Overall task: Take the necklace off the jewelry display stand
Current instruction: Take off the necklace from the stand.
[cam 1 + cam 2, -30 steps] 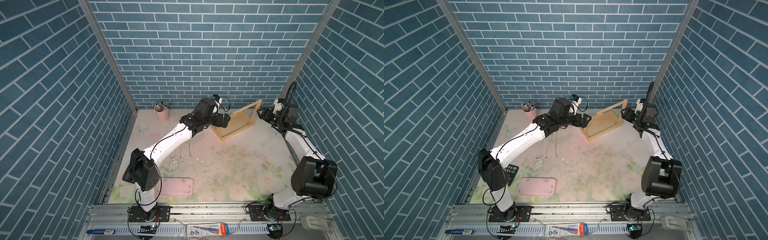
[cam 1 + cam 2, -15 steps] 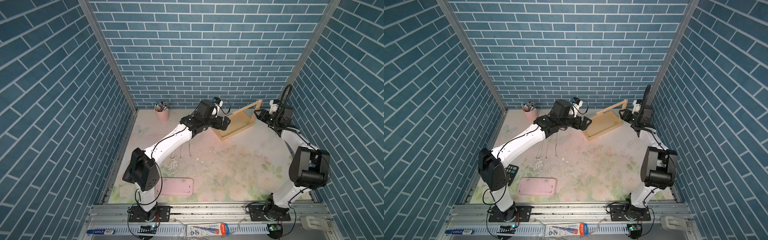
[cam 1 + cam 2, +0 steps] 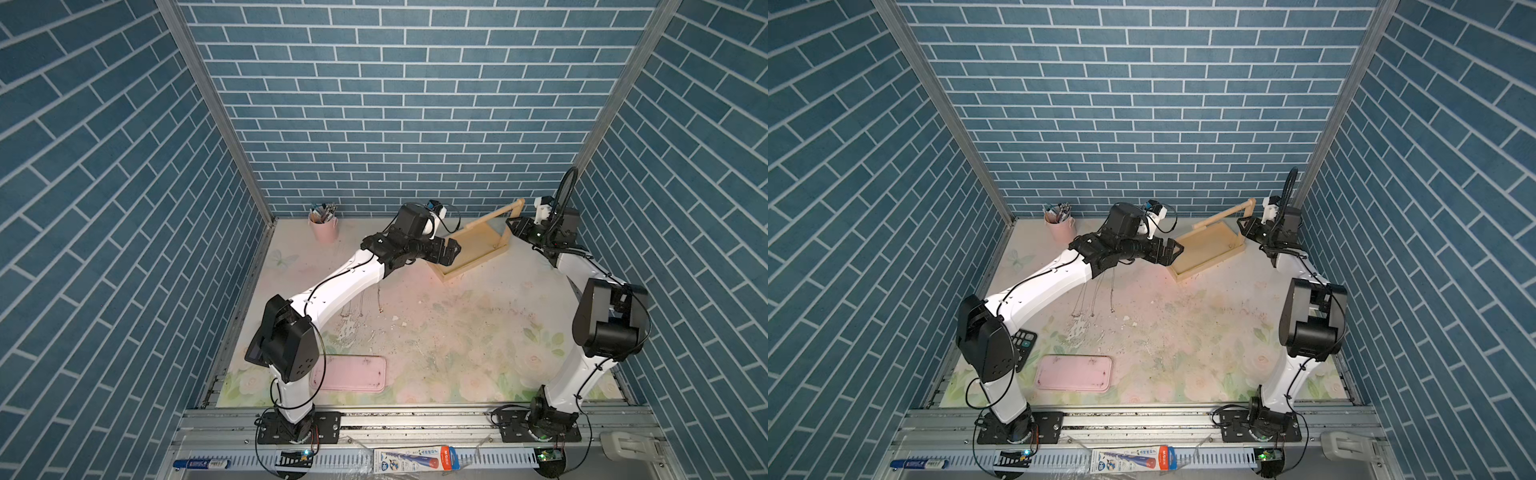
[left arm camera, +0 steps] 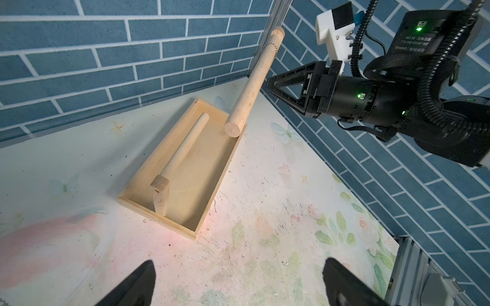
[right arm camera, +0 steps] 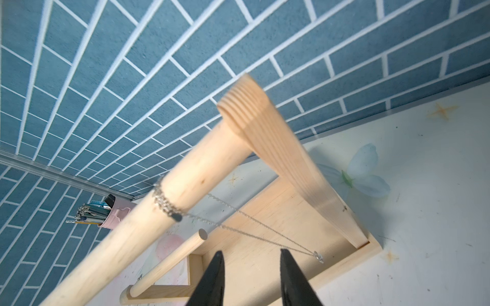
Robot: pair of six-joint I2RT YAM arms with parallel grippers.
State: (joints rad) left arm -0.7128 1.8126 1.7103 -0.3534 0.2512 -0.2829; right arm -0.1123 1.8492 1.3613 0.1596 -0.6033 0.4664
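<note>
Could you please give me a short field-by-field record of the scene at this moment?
stand: jewelry display stand, at the back of the table, towards the right corner
necklace: silver chain wound round the top bar near its post; not yet off
right gripper: jaws apart, chain running past one fingertip
left gripper: open, holding nothing, at the stand's other end
elsewhere: pink pen cup; flat pink tray
</note>
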